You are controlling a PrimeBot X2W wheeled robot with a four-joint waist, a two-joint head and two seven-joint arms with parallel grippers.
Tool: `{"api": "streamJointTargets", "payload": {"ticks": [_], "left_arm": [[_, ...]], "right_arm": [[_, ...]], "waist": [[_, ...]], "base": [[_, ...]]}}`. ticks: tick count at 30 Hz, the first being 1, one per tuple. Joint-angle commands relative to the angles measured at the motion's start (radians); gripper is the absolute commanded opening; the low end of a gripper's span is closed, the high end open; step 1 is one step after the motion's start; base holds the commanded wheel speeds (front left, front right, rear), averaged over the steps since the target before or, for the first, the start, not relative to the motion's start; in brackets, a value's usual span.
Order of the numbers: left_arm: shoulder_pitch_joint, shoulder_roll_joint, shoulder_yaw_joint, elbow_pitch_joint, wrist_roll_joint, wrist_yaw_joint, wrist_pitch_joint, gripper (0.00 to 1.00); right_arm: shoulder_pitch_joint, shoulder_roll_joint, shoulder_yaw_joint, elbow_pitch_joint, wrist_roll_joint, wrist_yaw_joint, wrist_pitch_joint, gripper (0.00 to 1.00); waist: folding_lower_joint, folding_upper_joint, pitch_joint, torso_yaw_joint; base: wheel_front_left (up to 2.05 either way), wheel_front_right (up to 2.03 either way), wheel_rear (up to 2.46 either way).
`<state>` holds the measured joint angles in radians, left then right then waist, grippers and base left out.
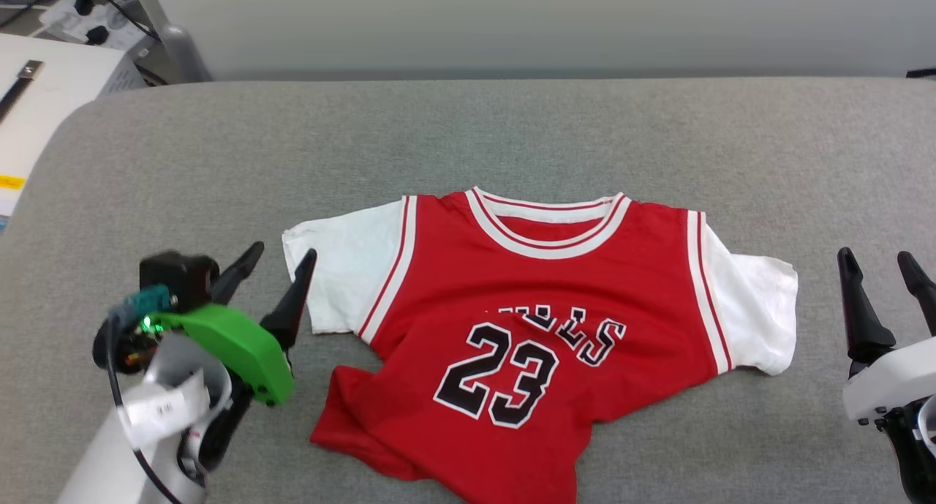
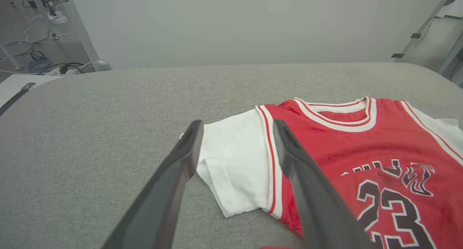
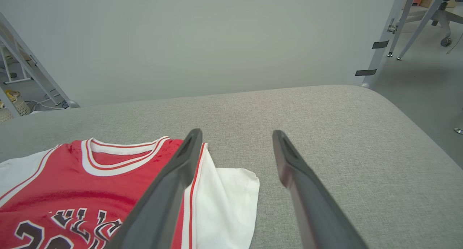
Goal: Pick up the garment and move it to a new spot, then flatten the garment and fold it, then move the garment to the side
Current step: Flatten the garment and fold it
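While the garment (image 1: pixel 556 284) lies centre frame, I see my left gripper (image 1: pixel 284 250) lower left, right gripper (image 1: pixel 875 254) lower right, both spread apart, empty.

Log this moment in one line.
shirt: front up, partly rumpled | left claw: open, by a sleeve | right claw: open, empty

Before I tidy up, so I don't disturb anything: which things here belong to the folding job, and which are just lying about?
Job: garment, grey table, left gripper, right gripper, both open.
Lying about: power strip, white surface, floor cables.
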<state>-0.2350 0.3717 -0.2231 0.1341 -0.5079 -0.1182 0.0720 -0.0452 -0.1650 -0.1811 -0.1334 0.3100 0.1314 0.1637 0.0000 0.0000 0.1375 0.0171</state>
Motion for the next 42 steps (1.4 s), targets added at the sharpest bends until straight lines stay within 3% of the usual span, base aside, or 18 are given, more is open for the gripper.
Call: {"api": "streamJointTargets", "payload": {"ticks": [1, 5, 13, 18, 26, 29, 30, 31, 32, 42], "left_arm": [[-0.051, 0.026, -0.006, 0.011, -0.028, -0.006, 0.057, 1.00], [-0.216, 0.113, -0.053, 0.065, -0.105, -0.011, 0.324, 1.00], [-0.394, 0.193, -0.099, 0.218, -0.169, -0.012, 0.609, 1.00], [-0.430, 0.228, -0.118, 0.304, -0.151, -0.009, 0.658, 1.00], [-0.443, 0.279, -0.165, 0.403, -0.064, -0.004, 0.606, 1.00], [-0.438, 0.268, -0.172, 0.443, -0.087, -0.006, 0.625, 1.00], [-0.437, 0.266, -0.178, 0.450, -0.095, -0.007, 0.637, 0.75], [-0.436, 0.264, -0.187, 0.453, -0.103, -0.008, 0.648, 0.32], [-0.435, 0.261, -0.192, 0.452, -0.111, -0.009, 0.650, 0.00], [-0.441, 0.231, -0.175, 0.415, -0.192, -0.012, 0.572, 0.00]], "right_arm": [[-0.019, 0.003, 0.003, -0.011, -0.010, -0.001, 0.001, 1.00], [-0.046, 0.014, 0.004, -0.028, -0.018, -0.001, -0.008, 1.00], [-0.076, 0.029, 0.029, -0.020, -0.024, -0.001, -0.039, 1.00], [-0.085, 0.035, 0.027, -0.008, -0.037, -0.001, -0.051, 1.00], [-0.087, 0.046, 0.036, 0.005, -0.039, -0.001, -0.067, 1.00], [-0.089, 0.048, 0.039, 0.008, -0.040, -0.001, -0.069, 1.00], [-0.089, 0.048, 0.039, 0.008, -0.040, -0.001, -0.068, 1.00], [-0.090, 0.048, 0.040, 0.008, -0.040, -0.001, -0.068, 1.00], [-0.090, 0.047, 0.040, 0.008, -0.041, -0.001, -0.068, 1.00], [-0.086, -0.001, 0.051, 0.022, -0.043, -0.001, -0.014, 1.00]], "waist": [[0.0000, 0.0000, 0.068, -0.058], [0.0000, 0.0000, 0.132, -0.098], [0.0000, 0.0000, 0.200, -0.152], [0.0000, 0.0000, 0.224, -0.178], [0.0000, 0.0000, 0.242, -0.195], [0.0000, 0.0000, 0.245, -0.194], [0.0000, 0.0000, 0.246, -0.194], [0.0000, 0.0000, 0.246, -0.192], [0.0000, 0.0000, 0.246, -0.191], [0.0000, 0.0000, 0.200, -0.152]], "base": [[0.00, 0.00, 0.00], [0.00, 0.00, 0.00], [0.00, 0.00, 0.00], [0.00, 0.00, 0.00], [0.00, 0.00, 0.00], [0.00, 0.00, 0.00], [0.00, 0.00, 0.00], [0.00, 0.00, 0.00], [0.00, 0.00, 0.00], [0.00, 0.00, 0.00]]}}
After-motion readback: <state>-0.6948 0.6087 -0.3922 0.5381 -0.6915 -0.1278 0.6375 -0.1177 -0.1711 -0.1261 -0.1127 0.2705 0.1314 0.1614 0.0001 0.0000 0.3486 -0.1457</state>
